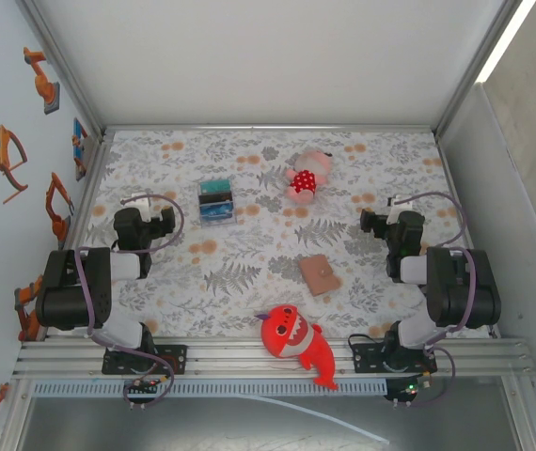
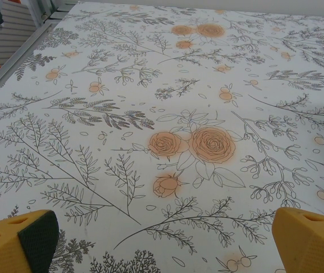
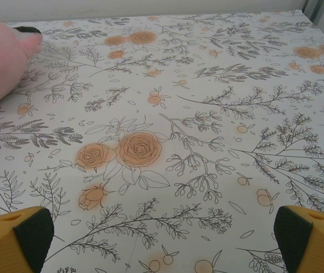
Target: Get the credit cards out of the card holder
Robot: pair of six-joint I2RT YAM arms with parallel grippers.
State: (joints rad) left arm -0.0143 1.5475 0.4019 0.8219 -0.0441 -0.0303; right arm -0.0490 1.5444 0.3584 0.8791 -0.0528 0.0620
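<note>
Card holder (image 1: pixel 320 274) on floral tablecloth (image 1: pixel 249 193), white walls (image 1: pixel 249 56), left gripper (image 2: pixel 165 242) and right gripper (image 3: pixel 163 236) released

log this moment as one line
left claw: open, empty | right claw: open, empty | card holder: open, untouched

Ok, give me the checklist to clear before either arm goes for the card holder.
1. Locate the card holder: ok, it lies flat on the table, nearer the left arm.
2. Holder open: ok, the cards show in it.
3. Count of credit cards inside: cannot tell, though teal, black and blue ones show.
4. Check that the left gripper is free: ok, open, nothing between its fingers.
5. Check that the right gripper is free: ok, open, nothing held.
6. Room around the holder: ok, the red plush and the pink plush both lie apart from it.
</note>
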